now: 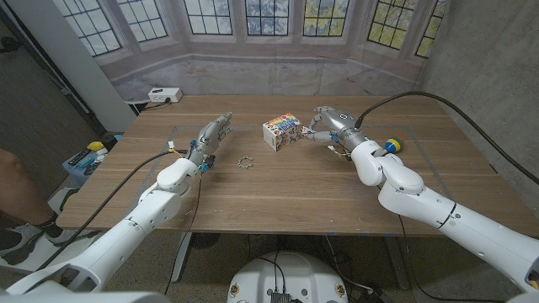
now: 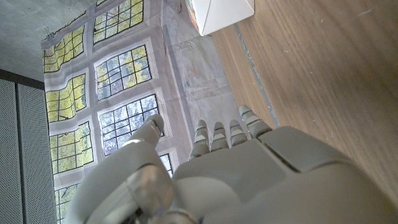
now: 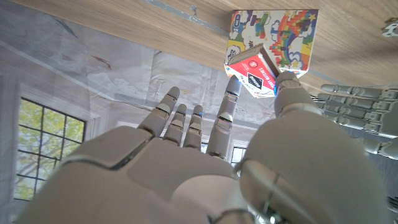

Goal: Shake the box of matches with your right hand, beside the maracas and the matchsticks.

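Note:
My right hand is over the table's far middle and pinches a small red and white box of matches between thumb and a finger; its other fingers are spread. The matchbox is held right beside a colourful printed box standing on the table. A maraca with a blue and yellow head lies just right of my right forearm. A small pale spiky ring, too small to tell apart, lies between the hands. My left hand is at the left with fingers straight, holding nothing.
A white power strip sits at the table's far left edge. A person's knee and a blue item are off the table's left side. Bare wood stretches toward the near edge.

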